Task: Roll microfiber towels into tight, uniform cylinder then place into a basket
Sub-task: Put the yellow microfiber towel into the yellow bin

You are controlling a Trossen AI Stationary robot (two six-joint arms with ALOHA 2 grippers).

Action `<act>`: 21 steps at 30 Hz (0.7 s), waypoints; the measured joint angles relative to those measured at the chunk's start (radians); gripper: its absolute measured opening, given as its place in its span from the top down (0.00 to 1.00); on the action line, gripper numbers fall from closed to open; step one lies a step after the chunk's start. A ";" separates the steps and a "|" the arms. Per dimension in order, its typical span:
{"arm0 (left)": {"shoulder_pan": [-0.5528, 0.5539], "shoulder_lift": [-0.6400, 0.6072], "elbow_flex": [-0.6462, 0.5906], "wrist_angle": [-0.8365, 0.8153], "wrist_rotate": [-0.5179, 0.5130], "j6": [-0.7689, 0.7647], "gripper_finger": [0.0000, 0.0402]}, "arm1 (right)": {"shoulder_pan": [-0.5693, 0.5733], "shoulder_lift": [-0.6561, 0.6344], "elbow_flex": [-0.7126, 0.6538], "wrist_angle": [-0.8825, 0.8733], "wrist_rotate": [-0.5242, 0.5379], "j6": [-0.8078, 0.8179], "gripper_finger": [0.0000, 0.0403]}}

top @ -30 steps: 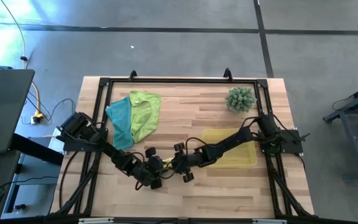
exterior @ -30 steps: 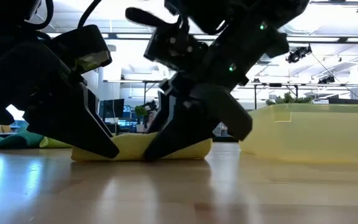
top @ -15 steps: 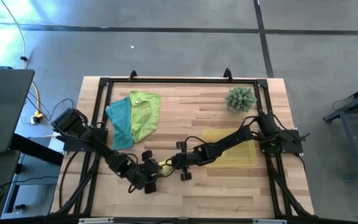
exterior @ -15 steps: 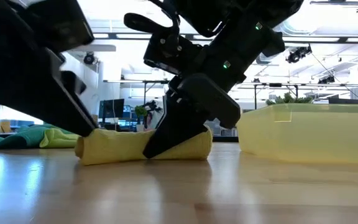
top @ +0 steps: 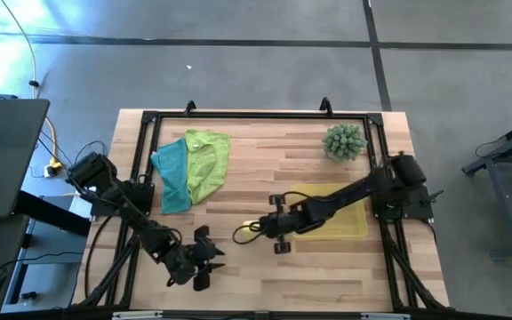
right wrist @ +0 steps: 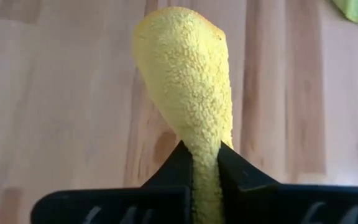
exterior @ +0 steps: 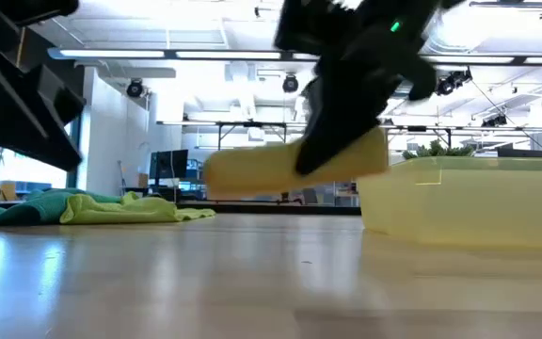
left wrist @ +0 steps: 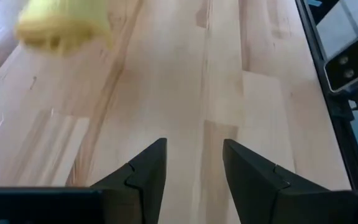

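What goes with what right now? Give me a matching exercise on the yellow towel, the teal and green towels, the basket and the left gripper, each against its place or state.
Things:
1. yellow towel
2. teal towel and green towel
3. basket
4. left gripper

States:
A. open, holding nothing, over bare wood
B. rolled, lifted off the table, pinched in the right gripper
C. unrolled, lying together near the table's far left corner
D. on the table by the right arm, no towel visible in it

Pairs: 1-B, 2-C, 3-D, 4-A
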 joint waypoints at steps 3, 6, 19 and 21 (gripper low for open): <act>0.000 0.001 0.000 0.001 -0.009 0.001 0.63 | 0.026 -0.088 0.000 -0.076 0.021 0.033 0.99; 0.004 0.001 0.000 -0.003 -0.023 0.001 0.63 | 0.057 -0.174 0.002 -0.218 0.054 0.079 0.99; 0.041 0.001 0.001 -0.005 -0.023 -0.014 0.63 | 0.215 -0.362 -0.101 -0.748 0.310 0.454 0.99; 0.041 0.001 0.001 -0.005 -0.022 -0.014 0.63 | 0.215 -0.398 -0.216 -0.642 0.302 0.454 0.99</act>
